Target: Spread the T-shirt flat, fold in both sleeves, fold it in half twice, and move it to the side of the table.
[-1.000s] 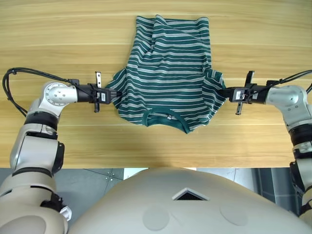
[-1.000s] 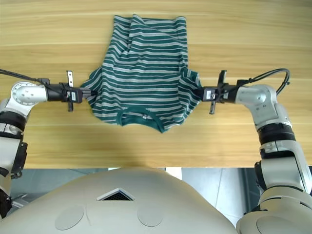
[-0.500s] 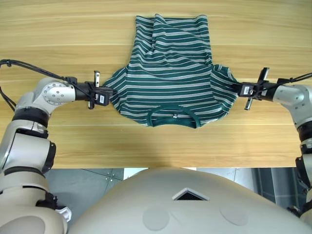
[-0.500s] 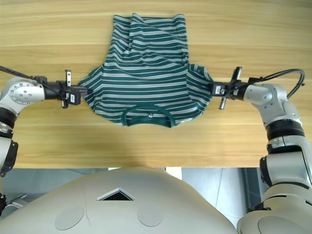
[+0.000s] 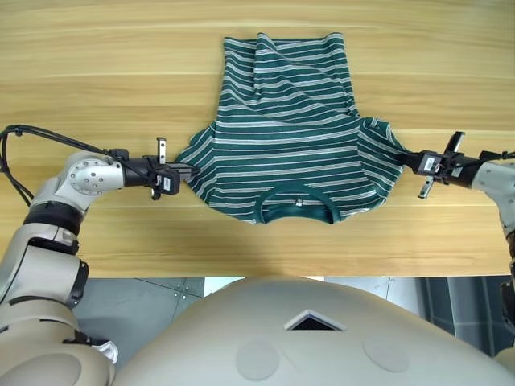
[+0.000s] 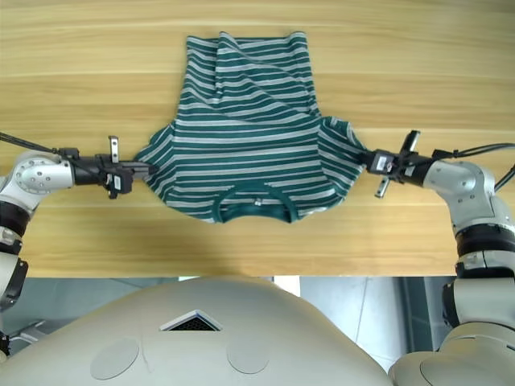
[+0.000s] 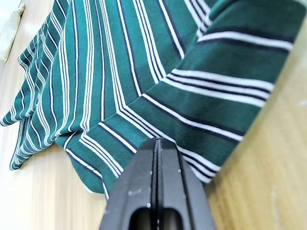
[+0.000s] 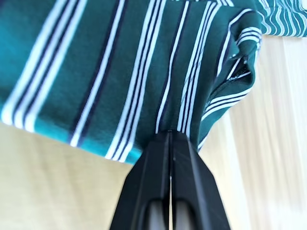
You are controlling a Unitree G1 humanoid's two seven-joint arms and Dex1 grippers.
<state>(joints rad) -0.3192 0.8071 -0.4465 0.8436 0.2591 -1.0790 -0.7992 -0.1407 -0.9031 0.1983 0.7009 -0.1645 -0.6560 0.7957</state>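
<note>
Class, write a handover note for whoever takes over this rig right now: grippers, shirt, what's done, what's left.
Left gripper: shut on the T-shirt at the sleeve on its side.
Right gripper: shut on the other sleeve.
T-shirt: on the table, collar towards the robot, stretched between the grippers, far half creased.
Done: mostly spread.
Left: smooth it flat, fold in both sleeves, halve twice, move aside.

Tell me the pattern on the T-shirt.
The T-shirt is dark green with white and navy stripes, clearest in the left wrist view.
</note>
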